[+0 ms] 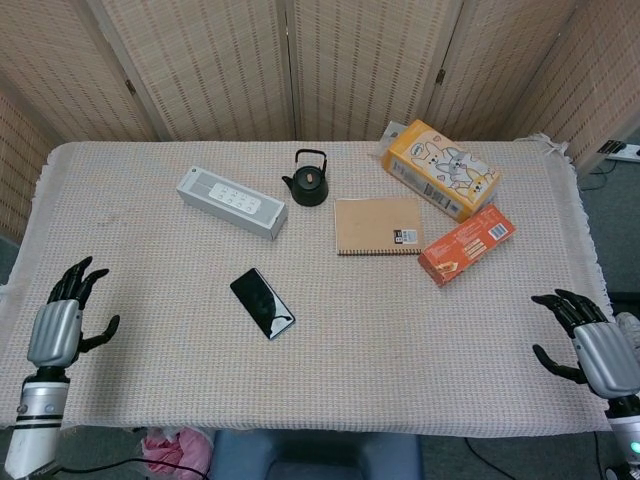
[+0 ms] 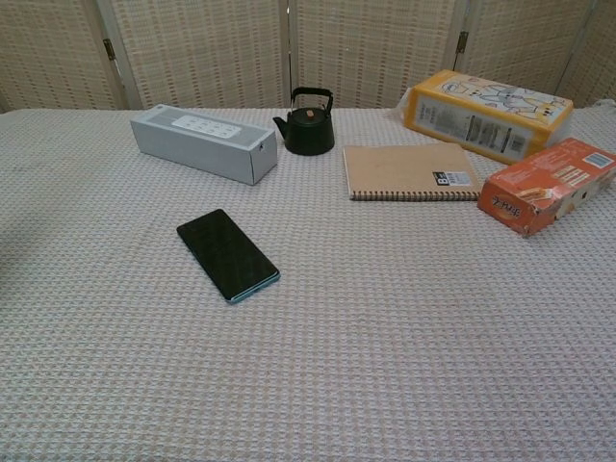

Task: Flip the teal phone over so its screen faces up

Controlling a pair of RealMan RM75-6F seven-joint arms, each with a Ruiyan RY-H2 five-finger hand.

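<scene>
The teal phone (image 1: pixel 262 303) (image 2: pixel 227 254) lies flat on the woven tablecloth, left of centre, its dark glossy face up and a thin teal edge showing along its near side. My left hand (image 1: pixel 62 318) hangs at the table's front left edge, fingers spread, holding nothing, far left of the phone. At the front right edge my right hand (image 1: pixel 585 340) is likewise open with fingers apart, well away from the phone. Neither hand shows in the chest view.
A grey power strip (image 1: pixel 231 202) lies behind the phone, a black teapot (image 1: pixel 307 181) beside it. A brown notebook (image 1: pixel 377 225), an orange carton (image 1: pixel 466 243) and a yellow box (image 1: pixel 442 169) sit at the back right.
</scene>
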